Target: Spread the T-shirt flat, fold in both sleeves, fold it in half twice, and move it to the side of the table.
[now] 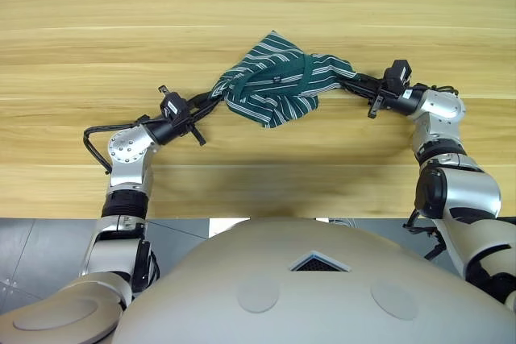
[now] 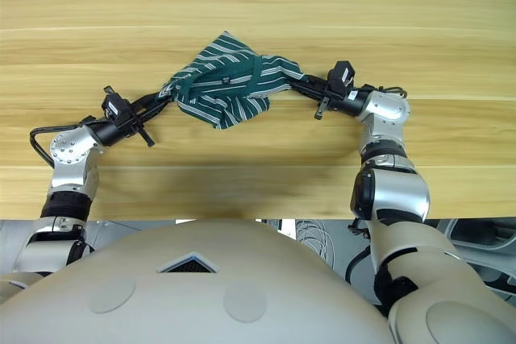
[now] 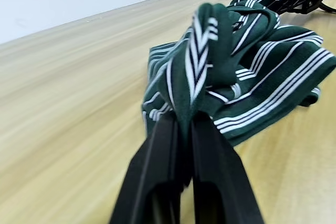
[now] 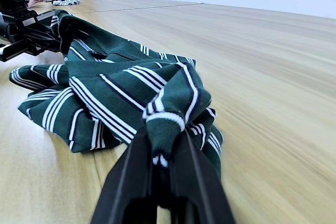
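The T-shirt (image 1: 278, 86) is a crumpled green striped heap on the wooden table (image 1: 242, 6), a little ahead of the robot's middle, strung between the two arms. The left gripper (image 1: 214, 97) has its two fingers pressed together on a pinch of cloth at the heap's left end; the left wrist view shows the fabric squeezed between them and rising into a fold. The right gripper (image 1: 347, 80) is likewise closed on a bunched edge at the heap's right end. So the shirt lies inward from both: to the right of the left gripper, to the left of the right one, with its long axis running roughly along the line that joins them. That line is slightly tilted, the left gripper sitting nearer the robot and the right one farther up the table. Neither arm is closer to the cloth, since both are touching it. Which parts they hold, sleeve or hem, is hard to tell, perhaps the shoulders. Spreading it flat looks to depend on drawing the two ends apart along that axis
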Tool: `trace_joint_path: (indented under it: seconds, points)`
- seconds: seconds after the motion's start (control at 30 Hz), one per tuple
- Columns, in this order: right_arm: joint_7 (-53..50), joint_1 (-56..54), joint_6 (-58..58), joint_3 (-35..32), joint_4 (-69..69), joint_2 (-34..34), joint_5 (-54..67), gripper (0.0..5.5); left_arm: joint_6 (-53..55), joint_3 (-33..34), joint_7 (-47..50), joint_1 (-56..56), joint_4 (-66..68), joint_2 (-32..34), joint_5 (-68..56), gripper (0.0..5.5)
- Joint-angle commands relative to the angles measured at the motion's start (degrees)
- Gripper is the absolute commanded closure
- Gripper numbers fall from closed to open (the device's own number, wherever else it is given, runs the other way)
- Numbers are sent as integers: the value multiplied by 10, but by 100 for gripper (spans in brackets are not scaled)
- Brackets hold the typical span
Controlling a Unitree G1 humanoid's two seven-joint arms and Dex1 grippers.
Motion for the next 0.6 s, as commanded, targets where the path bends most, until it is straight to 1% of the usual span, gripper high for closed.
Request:
trace_joint_path:
  seconds: [0.03,0.2,0.3,0.4,0.47,0.6]
  points:
    - [-6,-17,-16,-1,-13,-3,0,542,-10,25,22,-34,0,4,-13,550]
    - [-20,-75,-34,-11,-48,-22,13,542,37,46,32,-104,-35,-4,-60,550]
    - [-61,-128,-44,-7,-62,-38,-4,542,87,61,46,-166,-53,-2,-88,550]
    - [-116,-180,-52,18,-64,-51,-45,542,139,60,59,-239,-65,2,-93,550]
    - [-143,-207,-53,30,-64,-54,-63,542,157,55,66,-273,-57,1,-81,550]
    - [-205,-262,-55,36,-55,-66,-84,542,178,68,94,-360,18,6,-65,550]
